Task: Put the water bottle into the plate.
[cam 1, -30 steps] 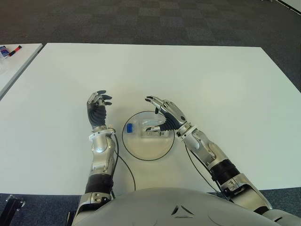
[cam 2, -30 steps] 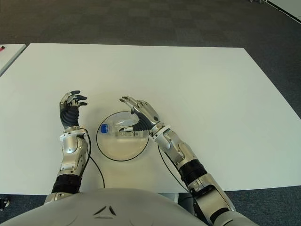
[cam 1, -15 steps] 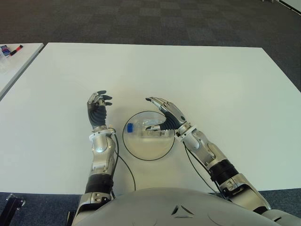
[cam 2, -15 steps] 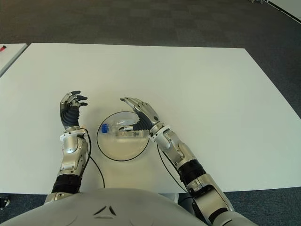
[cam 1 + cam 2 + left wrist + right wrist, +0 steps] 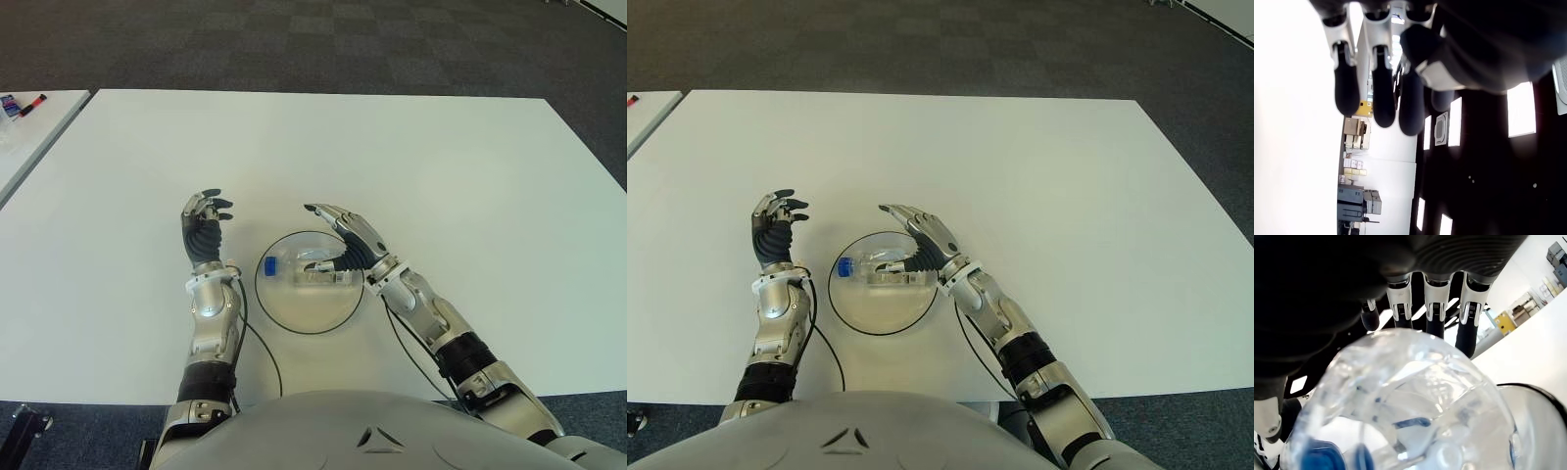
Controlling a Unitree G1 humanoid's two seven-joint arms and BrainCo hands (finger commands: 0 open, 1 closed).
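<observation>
While its fingers are spreading loosely above a clear water bottle without closing on it, the robot's right hand is hovering over the far right part of a round, dark-rimmed plate. In the right wrist view the fingertips are standing clear of the plastic, with light showing between them and the bottle's rounded body, so the hand is gripping nothing; whether the thumb is brushing the bottle cannot be told. The bottle is lying on its side inside the plate, its blue cap pointing toward the robot's left and its base reaching toward the right hand's wrist. From that wrist the silver forearm is running back and to the right toward the robot's body at the near edge of the white table.

Just left of the plate, the left hand is standing apart from it with palm upright; its wrist view shows the dark-tipped fingers held curled and side by side, holding nothing. A thin black cable is trailing from the left forearm across the tabletop. Dark carpet is framing the table's far side.
</observation>
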